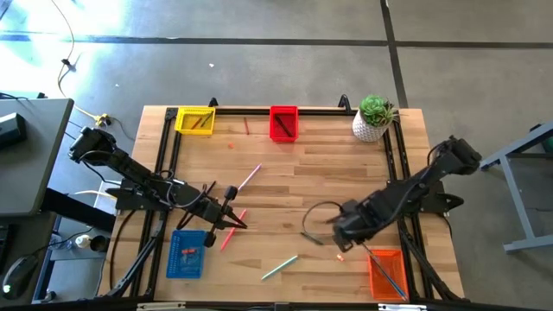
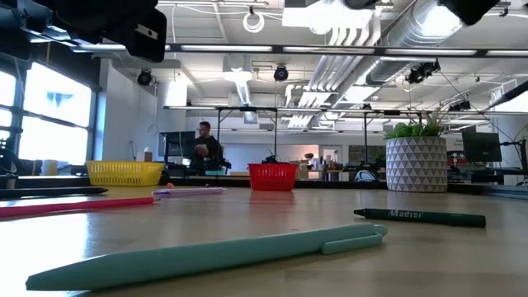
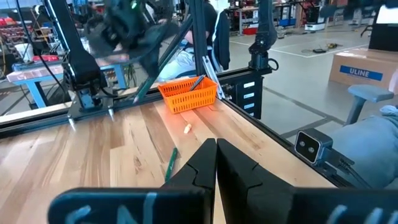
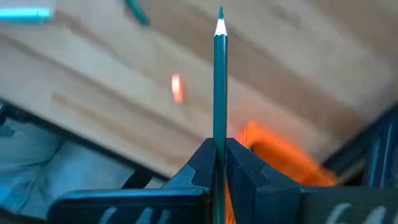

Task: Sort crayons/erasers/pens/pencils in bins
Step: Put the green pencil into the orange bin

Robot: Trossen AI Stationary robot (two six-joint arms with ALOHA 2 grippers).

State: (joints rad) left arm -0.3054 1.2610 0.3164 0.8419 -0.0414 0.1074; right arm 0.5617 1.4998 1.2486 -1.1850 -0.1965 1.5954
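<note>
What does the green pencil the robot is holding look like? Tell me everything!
The green pencil is long, thin and dark green, with a sharpened tip showing pale wood. The right tool is shut on its lower part, so it sticks straight out between the two dark fingers. It hangs in the air over the wooden table, near the orange bin.

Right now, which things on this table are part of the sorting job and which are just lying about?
Job:
yellow bin
red bin
blue bin
orange bin
green pencil in the right gripper
teal pen
pink pen
dark green crayon

Lying about:
white plant pot
</note>
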